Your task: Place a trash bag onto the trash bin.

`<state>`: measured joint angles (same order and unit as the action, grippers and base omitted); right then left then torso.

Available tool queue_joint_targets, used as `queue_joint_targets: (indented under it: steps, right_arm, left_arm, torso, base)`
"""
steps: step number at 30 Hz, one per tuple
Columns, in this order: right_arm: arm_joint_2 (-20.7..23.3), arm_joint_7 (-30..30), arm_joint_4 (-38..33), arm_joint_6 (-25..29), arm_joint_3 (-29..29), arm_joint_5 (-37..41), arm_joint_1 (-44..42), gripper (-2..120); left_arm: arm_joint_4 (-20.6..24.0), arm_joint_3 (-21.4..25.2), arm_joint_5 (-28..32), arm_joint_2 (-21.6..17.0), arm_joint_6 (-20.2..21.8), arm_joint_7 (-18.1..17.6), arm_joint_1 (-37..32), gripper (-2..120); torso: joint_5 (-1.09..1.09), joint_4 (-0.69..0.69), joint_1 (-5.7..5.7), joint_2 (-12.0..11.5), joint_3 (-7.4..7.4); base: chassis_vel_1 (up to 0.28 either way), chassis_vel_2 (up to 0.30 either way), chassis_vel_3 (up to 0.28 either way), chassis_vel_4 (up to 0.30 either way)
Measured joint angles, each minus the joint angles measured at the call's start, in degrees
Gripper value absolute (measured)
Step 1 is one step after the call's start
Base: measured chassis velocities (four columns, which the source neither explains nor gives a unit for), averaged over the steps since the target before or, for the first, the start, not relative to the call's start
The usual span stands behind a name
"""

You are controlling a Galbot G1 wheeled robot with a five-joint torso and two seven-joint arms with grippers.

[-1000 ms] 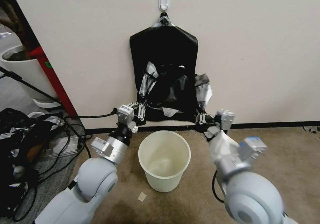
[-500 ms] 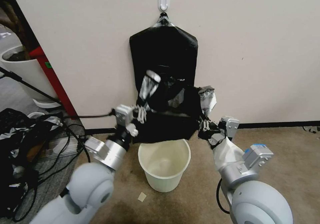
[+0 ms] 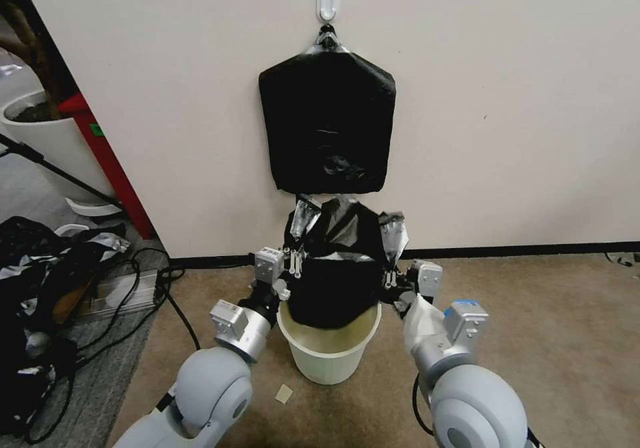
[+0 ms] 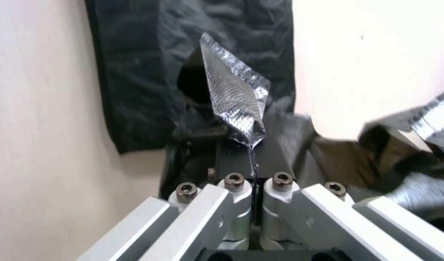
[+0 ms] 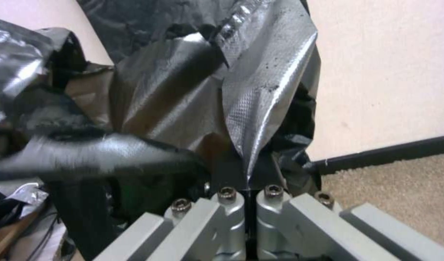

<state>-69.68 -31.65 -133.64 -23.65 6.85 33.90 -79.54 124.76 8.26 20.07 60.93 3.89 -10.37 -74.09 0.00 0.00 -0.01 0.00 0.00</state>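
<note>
The trash bag (image 3: 337,271), thin glossy black film with silvery wrinkles, hangs stretched between my two grippers just below the wall pack. Its lower end dips into the mouth of the trash bin (image 3: 320,358), a cream-white round bin on the carpet. My left gripper (image 3: 293,266) is shut on the bag's left top edge, beside the bin's left rim. My right gripper (image 3: 389,279) is shut on the right top edge, above the right rim. In the left wrist view, the left gripper (image 4: 253,185) pinches a silvery flap of the trash bag (image 4: 236,98). The right gripper (image 5: 250,193) likewise pinches the trash bag (image 5: 260,90).
A flat black pack of bags (image 3: 327,125) hangs from a white wall hook (image 3: 328,5) right behind the bin. A black-and-silver heap with cables (image 3: 47,281) lies at the left, near a white planter pot (image 3: 47,138) and a red post (image 3: 100,155). Open carpet lies to the right.
Both grippers have drawn the bag down and away from the wall pack, toward the bin. The bag now hangs free of the pack with its lower end in the bin's mouth.
</note>
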Motion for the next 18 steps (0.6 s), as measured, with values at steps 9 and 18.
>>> queue_joint_targets:
  steps: [9,18]
  right_arm:
    - [0.0,-0.01,2.01,-0.22,0.12,1.42,1.14,0]
    - [0.48,-2.62,8.16,3.26,-0.78,2.07,0.24,0]
  left_arm:
    - [-0.86,-0.52,-0.32,-1.74,1.23,1.15,1.75,0]
    - [-8.11,-4.72,-6.35,-0.26,-1.27,3.48,2.11,0]
  torso:
    - [0.0,0.0,0.0,0.0,0.0]
    - [0.0,0.0,0.0,0.0,0.0]
  base:
    - [0.0,0.0,0.0,0.0]
    - [0.0,0.0,0.0,0.0]
